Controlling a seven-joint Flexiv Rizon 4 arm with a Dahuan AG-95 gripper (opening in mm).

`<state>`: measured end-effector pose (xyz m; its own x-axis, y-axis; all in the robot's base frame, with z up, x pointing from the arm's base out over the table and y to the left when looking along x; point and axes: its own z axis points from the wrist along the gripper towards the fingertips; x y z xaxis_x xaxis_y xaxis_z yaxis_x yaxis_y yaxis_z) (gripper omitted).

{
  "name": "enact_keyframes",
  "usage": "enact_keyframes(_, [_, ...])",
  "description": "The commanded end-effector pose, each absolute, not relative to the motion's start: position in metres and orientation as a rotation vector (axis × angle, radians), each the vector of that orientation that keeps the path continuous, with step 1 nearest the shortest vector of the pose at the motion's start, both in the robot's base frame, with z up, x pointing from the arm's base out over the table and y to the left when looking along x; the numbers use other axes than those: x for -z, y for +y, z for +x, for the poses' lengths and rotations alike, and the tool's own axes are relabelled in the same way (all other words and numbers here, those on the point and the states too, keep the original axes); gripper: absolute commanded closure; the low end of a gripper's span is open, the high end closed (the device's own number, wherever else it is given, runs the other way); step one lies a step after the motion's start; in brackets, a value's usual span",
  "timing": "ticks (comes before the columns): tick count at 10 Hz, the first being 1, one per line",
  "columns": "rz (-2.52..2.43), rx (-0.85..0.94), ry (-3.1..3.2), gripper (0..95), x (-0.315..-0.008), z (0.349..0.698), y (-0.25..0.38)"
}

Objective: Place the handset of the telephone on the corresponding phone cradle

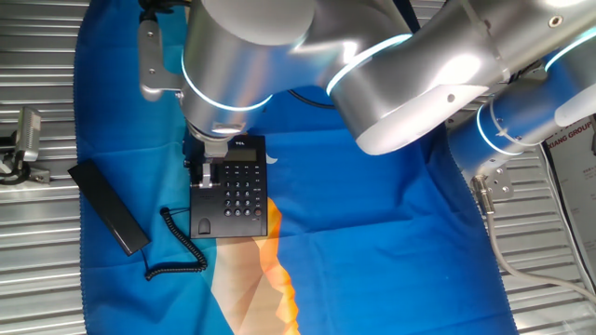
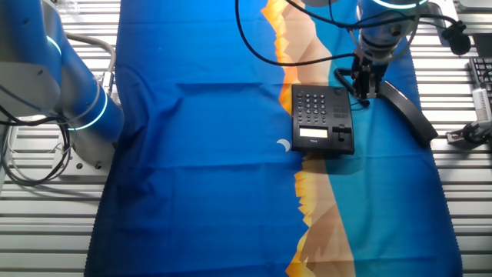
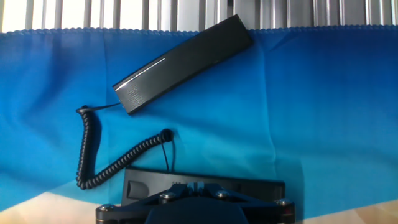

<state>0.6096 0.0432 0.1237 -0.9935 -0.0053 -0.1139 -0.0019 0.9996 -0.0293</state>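
Note:
The black handset [image 1: 110, 207] lies flat on the blue cloth, left of the telephone [image 1: 240, 191], apart from it. Its coiled cord [image 1: 182, 247] runs to the phone's near left corner. In the hand view the handset [image 3: 183, 62] lies tilted beyond the cradle strip [image 3: 149, 185]. My gripper [image 1: 207, 172] hangs just over the phone cradle [image 1: 204, 214], well clear of the handset. Its fingertips [image 3: 187, 186] stand together with nothing between them. In the other fixed view the gripper [image 2: 361, 86] is over the phone's right edge, with the handset [image 2: 407, 109] to its right.
The blue and orange cloth [image 1: 372, 242] covers a slatted metal table [image 1: 37, 279]. A small metal fixture [image 1: 26, 140] sits at the left edge. The arm's base and cables [image 2: 69, 115] stand at one side. A keyboard edge [image 2: 480, 77] shows at the far right.

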Motion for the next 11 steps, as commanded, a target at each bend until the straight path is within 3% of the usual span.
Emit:
enact_keyframes(1, [0.015, 0.071, 3.033, 95.0, -0.1239, 0.6100, 0.0431])
enact_keyframes(7, [0.077, 0.145, 3.078, 95.0, -0.1239, 0.6100, 0.0431])
enact_keyframes(11, [-0.062, 0.059, 3.104, 95.0, -0.1239, 0.6100, 0.0431])
